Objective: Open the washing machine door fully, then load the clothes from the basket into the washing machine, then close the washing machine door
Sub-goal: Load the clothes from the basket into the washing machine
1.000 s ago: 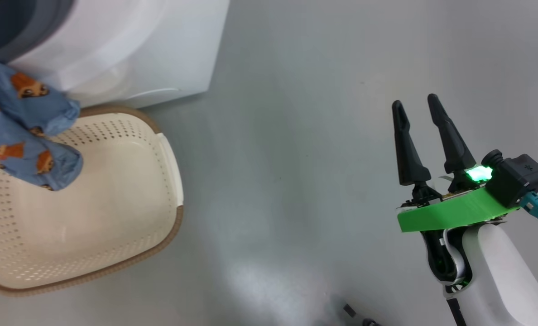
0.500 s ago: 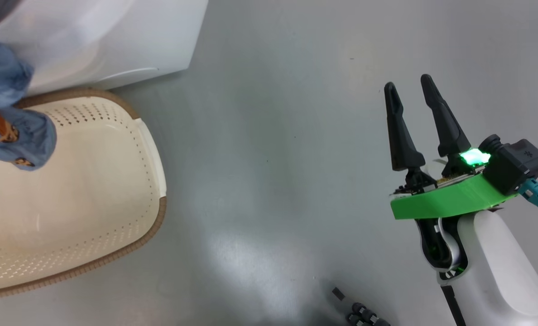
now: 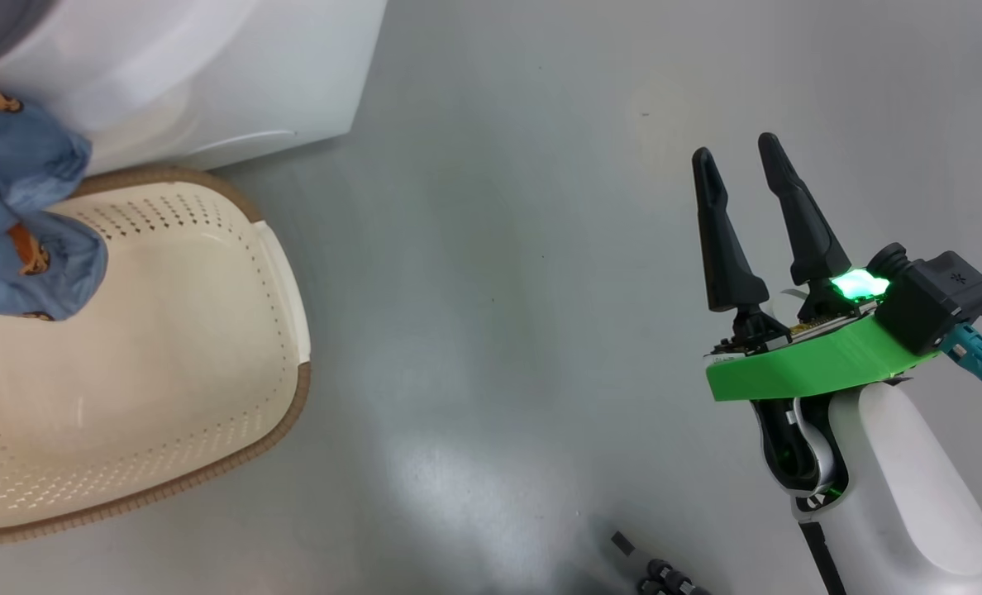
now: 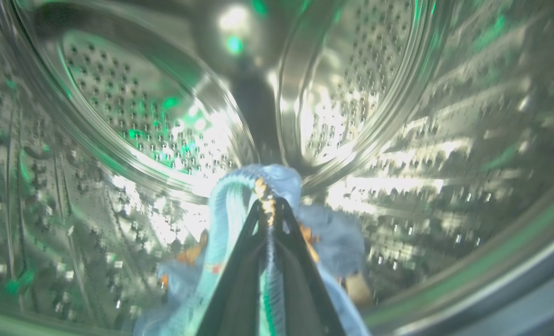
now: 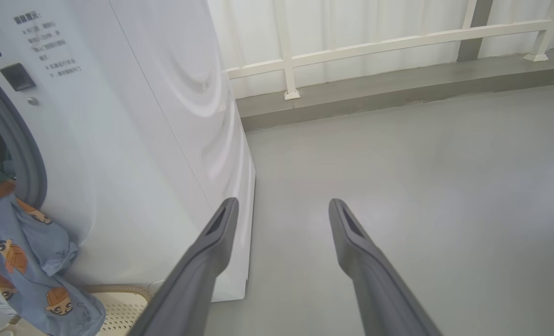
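**Operator:** Where are the clothes at this moment?

**Spotter:** Your light-blue fabric garment [image 4: 333, 233], printed with orange and brown figures, is hanging from your left gripper [image 4: 268, 207]. Its two dark fingers are pressing together on a fold of the cloth. That gripper is reaching inside the perforated steel drum [image 4: 132, 107] of the big white front-loading washing machine [image 3: 251, 74]. The cloth is drooping below the fingertips towards the drum's near wall. I cannot tell whether it is touching the steel.

**Operator:** Is all of the cloth sitting inside?

**Spotter:** No. On the far left you are trailing blue cloth out past the grey rubber gasket [image 5: 23, 154]. It is running down the machine's front and hanging over the far left corner of the cream-white perforated plastic basket [image 3: 280, 273] with the brown woven-look rim. The basket is standing on the floor just in front of the machine. I cannot tell whether you are carrying one garment or two.

**Operator:** And my other arm?

**Spotter:** Your right gripper [image 3: 734, 146] is hovering over the grey floor [image 3: 499, 289], well to the right of both basket and machine. Its fingers are standing wide apart. A green light is glowing beside the green bracket [image 3: 805, 372] at its wrist. A white railing [image 5: 375, 44] is running along the far edge of the floor.
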Controlling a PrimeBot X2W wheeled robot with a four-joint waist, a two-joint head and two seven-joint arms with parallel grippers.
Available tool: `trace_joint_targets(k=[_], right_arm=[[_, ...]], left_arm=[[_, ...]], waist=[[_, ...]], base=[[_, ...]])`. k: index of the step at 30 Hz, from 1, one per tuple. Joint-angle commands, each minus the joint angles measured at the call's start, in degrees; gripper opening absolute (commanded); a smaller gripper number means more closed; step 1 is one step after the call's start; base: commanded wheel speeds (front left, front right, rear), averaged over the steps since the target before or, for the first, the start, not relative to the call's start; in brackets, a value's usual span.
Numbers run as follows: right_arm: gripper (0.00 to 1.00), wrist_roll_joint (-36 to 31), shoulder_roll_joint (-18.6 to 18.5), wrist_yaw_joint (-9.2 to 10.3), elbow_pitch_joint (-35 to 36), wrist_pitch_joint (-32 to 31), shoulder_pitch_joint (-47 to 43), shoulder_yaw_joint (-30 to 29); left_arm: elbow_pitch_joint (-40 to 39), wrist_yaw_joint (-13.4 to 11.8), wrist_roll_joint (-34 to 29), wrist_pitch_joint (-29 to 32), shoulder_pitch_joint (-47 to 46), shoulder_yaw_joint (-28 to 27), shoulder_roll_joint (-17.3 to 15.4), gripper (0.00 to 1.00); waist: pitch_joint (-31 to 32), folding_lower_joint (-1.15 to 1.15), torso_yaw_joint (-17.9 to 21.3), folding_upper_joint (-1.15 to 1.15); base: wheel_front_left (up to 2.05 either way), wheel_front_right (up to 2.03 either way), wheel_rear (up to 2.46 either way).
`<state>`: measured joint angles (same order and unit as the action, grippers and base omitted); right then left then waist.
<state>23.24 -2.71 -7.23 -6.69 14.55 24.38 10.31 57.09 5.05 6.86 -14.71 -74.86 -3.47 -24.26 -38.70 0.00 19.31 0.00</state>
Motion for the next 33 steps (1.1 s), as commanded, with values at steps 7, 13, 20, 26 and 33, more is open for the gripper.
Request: trace_joint_targets(k=[7,13,20,26,33], right_arm=[[1.0,0.58,-0.18,-0.25,0.92,0.45,-1.23,0.94],[1.0,0.52,-0.17,-0.25,0.81,0.45,-1.39,0.9],[1.0,0.08,-0.17,-0.25,0.77,0.45,-1.81,0.48],[1.0,-0.28,-0.2,-0.25,0.7,0.45,-1.89,0.19],[1.0,-0.59,-0.68,-0.25,0.66,0.45,-1.98,-0.31]], left_arm=[[10.45,0.09,-1.49,4.13,-3.68,1.95,-2.51,0.91],[13.71,-0.28,-0.99,3.41,-5.53,2.32,-2.34,1.0],[14.06,0.27,1.56,0.43,-4.75,1.01,-1.14,1.0],[8.6,0.55,3.75,-0.25,-0.37,-0.82,0.5,1.0],[-3.76,-0.11,5.42,-0.28,8.43,-5.08,3.12,1.0]], waist=[[1.31,0.0,-0.41,0.0],[2.0,0.0,-0.54,0.0],[3.16,0.0,-1.2,0.0],[3.8,0.0,-2.28,0.0],[4.96,0.0,-3.31,0.0]], base=[[0.0,0.0,0.0],[0.0,0.0,0.0],[0.0,0.0,0.0],[0.0,0.0,0.0],[0.0,0.0,0.0]])
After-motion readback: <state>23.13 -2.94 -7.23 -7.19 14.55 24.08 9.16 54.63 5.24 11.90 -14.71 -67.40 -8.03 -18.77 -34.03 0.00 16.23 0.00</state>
